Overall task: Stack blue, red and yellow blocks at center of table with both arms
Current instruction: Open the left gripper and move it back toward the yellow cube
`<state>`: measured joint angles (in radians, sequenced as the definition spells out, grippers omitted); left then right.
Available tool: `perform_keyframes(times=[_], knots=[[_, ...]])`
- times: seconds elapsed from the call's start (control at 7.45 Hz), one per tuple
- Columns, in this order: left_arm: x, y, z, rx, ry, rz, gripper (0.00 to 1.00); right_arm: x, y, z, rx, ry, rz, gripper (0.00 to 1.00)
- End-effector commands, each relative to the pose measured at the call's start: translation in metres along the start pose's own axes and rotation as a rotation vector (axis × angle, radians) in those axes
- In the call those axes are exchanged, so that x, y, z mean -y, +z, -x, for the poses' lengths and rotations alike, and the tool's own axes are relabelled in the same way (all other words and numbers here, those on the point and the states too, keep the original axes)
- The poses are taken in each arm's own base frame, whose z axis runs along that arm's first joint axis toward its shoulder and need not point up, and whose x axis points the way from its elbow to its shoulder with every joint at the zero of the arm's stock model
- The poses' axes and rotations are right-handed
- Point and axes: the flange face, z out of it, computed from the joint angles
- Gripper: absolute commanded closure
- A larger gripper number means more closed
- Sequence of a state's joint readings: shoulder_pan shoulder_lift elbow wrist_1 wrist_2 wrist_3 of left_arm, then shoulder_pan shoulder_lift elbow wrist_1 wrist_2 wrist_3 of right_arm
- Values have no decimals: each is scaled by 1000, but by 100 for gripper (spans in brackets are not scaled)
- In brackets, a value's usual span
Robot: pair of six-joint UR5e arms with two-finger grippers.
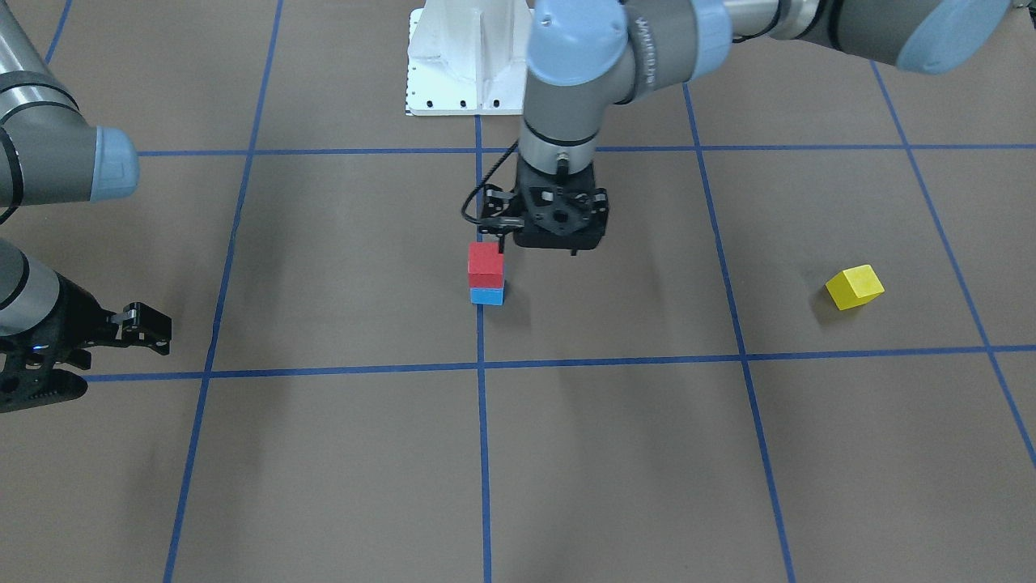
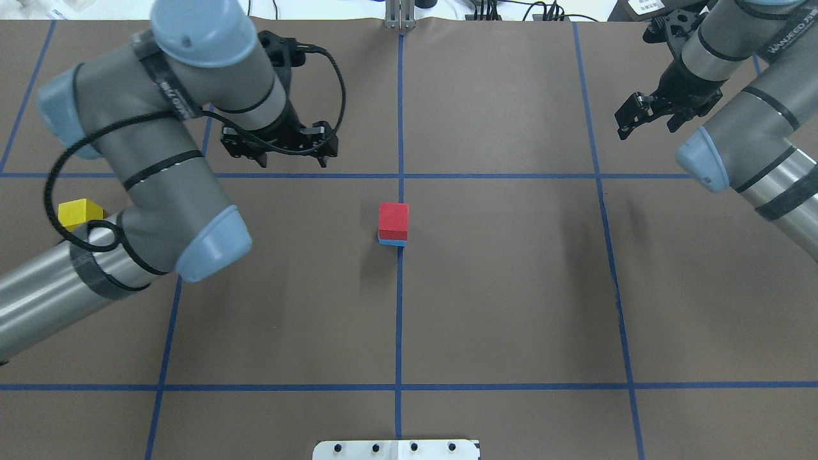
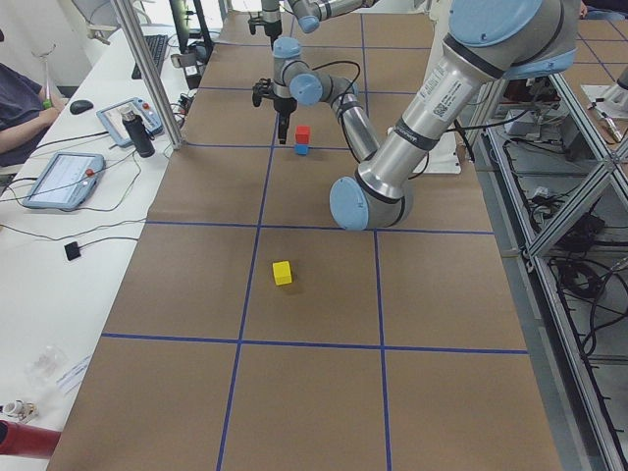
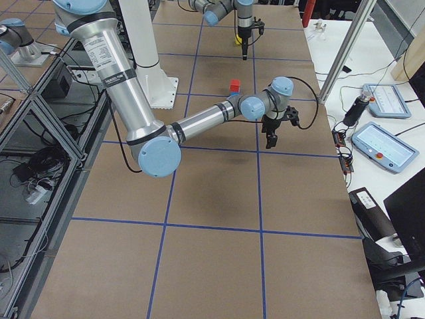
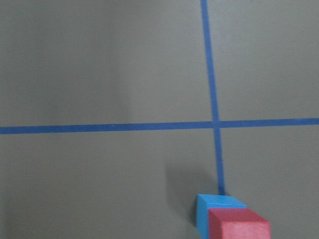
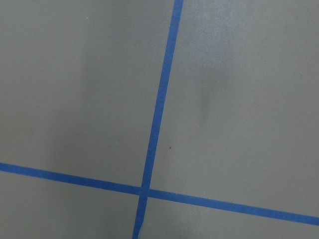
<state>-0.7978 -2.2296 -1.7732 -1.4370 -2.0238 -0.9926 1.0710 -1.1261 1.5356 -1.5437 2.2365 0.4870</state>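
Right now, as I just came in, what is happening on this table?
A two-arm robot is stacking blocks. The red block sits on the blue block at the middle of the table. The yellow block lies alone on the robot's left side, not yet picked up. The left hand hovers near the stack and holds nothing. The right hand is far off to the side, open and empty.

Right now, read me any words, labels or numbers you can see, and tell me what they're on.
"WANJEED", as best I can read it: white print on a black strap around the right arm.
White print on the band around the left arm: too blurred to read.
Nothing else is legible.
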Motion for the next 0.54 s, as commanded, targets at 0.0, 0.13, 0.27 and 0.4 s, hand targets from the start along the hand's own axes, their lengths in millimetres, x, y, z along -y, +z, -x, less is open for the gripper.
perform_keyframes(times=[0.0, 0.13, 0.27, 0.4], knots=[[20, 0, 121, 64, -88, 14, 0, 1, -2, 1, 0, -1, -4, 1], [17, 10, 171, 96, -97, 19, 0, 1, -1, 0, 0, -1, -4, 1], [9, 21, 224, 110, -34, 13, 0, 1, -1, 0, -1, 1, -5, 1], [3, 30, 263, 119, -49, 5, 0, 1, -2, 1, -1, 0, -6, 1]])
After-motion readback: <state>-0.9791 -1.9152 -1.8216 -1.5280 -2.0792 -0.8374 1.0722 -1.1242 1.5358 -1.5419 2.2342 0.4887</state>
